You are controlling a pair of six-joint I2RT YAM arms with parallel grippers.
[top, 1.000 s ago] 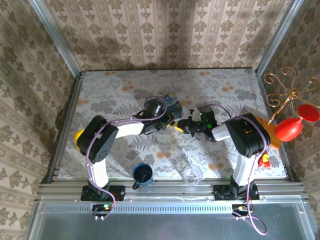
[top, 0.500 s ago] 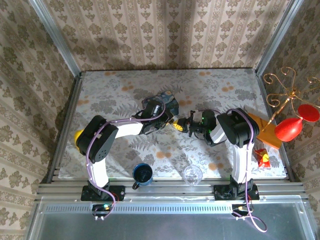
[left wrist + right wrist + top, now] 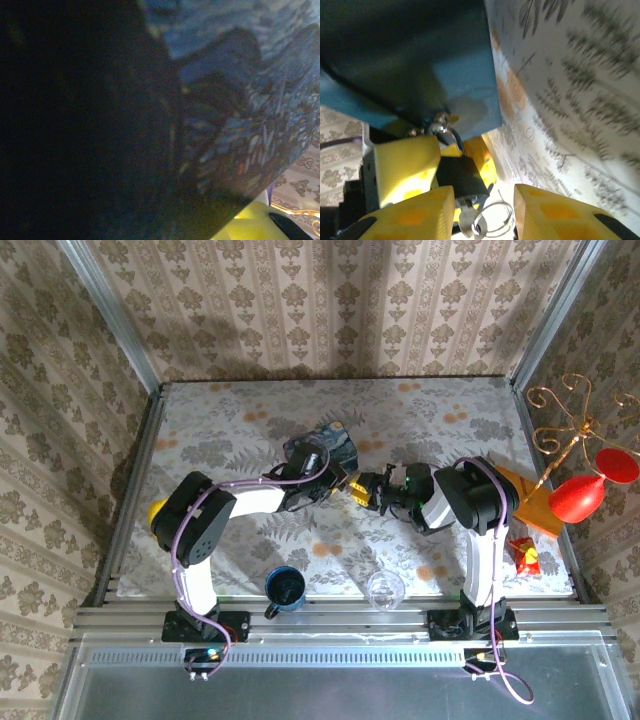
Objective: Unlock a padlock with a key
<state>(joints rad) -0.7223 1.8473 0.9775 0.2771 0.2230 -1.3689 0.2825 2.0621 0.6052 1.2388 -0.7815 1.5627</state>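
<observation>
The padlock [image 3: 460,176] hangs by its shackle from a small metal loop on the blue tin [image 3: 410,60], left of centre in the lower half of the right wrist view. The key [image 3: 466,220] is seated in the underside of the padlock, and a wire ring [image 3: 492,214] is looped through its head. The right claw [image 3: 482,220] stands partly open at the bottom edge. Its yellow fingers [image 3: 415,215] flank the key, with a clear gap on the right-hand side. The left claw [image 3: 345,486] is closed on the padlock body, one yellow pad on each side. In the top view both claws meet near the centre of the bench [image 3: 450,420], just below and to the right of the tin.
</observation>
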